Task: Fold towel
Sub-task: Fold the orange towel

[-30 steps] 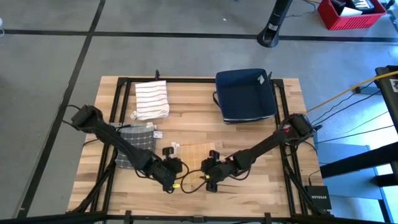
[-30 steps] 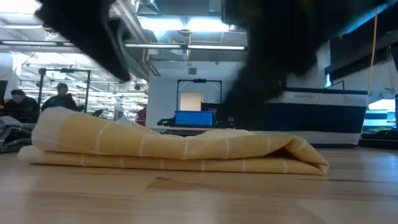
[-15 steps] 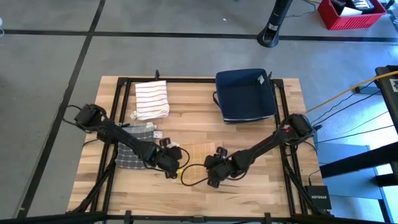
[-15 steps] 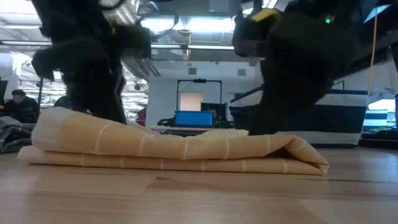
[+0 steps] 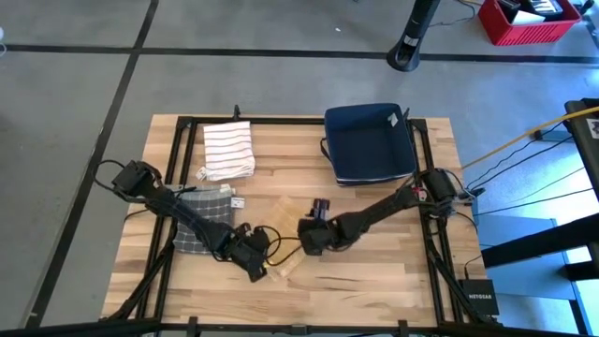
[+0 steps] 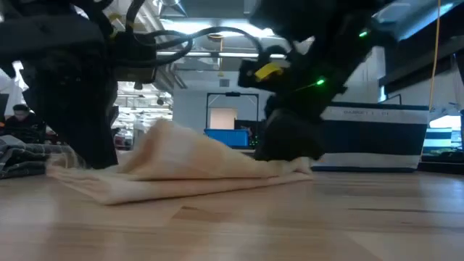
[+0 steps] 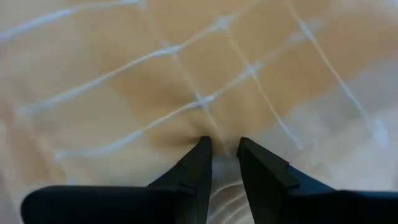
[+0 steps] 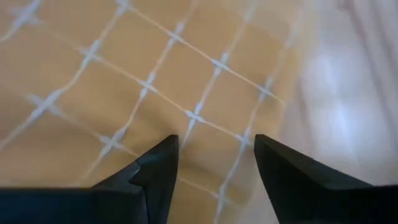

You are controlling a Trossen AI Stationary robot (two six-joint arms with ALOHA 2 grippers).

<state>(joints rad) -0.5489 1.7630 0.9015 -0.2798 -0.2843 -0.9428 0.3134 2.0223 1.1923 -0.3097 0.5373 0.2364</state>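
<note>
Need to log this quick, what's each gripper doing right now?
Left gripper: shut on the yellow towel.
Right gripper: open, down on the same towel.

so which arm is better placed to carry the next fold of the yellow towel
Probably the left. Its end effector is pinched on a bunched fold of the yellow towel near the table's front edge, so it can pull the cloth over. The right end effector sits with fingers spread above the cloth, gripping nothing.
</note>
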